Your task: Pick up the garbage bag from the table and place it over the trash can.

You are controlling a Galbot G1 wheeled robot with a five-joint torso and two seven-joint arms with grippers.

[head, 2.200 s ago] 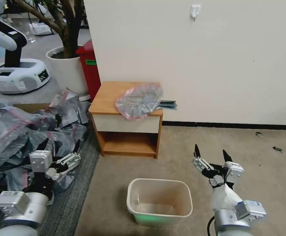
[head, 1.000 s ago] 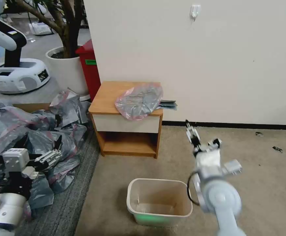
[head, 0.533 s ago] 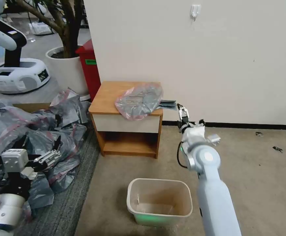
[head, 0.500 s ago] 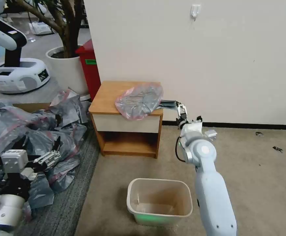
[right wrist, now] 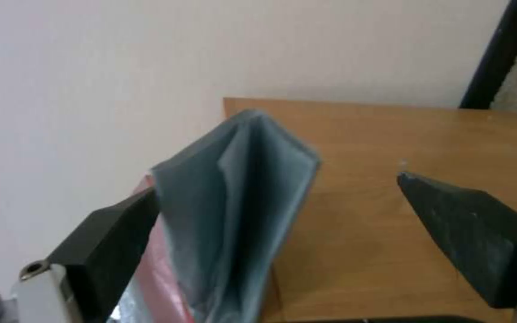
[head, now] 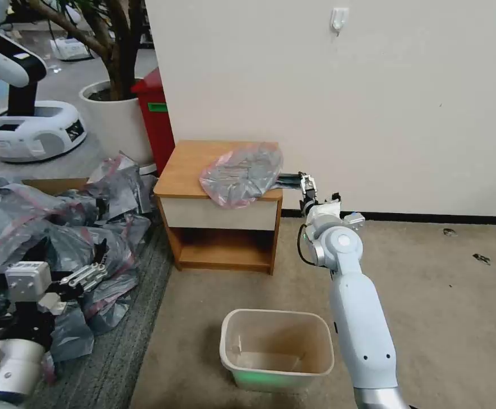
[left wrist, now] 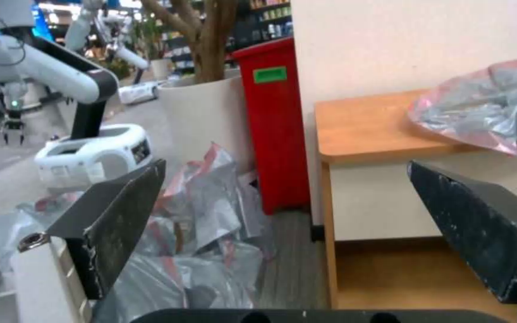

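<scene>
Nearest: left gripper [head: 86, 272] parked low at the left over the heap of grey-pink bags [head: 37, 221], fingers spread wide, holding nothing; left wrist view frames the two dark fingers [left wrist: 121, 224] against the red bin [left wrist: 276, 121] and the table's side.

Trash can [head: 276, 347] on open carpet ahead, mouth bare, clear floor on its right up to the wall.

Right arm stretched forward past the can's right side, forearm rising to the table's right edge. Right gripper [head: 306, 184] at the folded grey stack [head: 288, 181] overhanging that edge, near the wall. Right wrist view: fingers [right wrist: 474, 229] wide apart, straddling the stack's end [right wrist: 240, 197], one finger just beside it, not closed on it.

Garbage bag [head: 241, 173] crumpled on the table [head: 188, 165], draping over the drawer front, untouched.
</scene>
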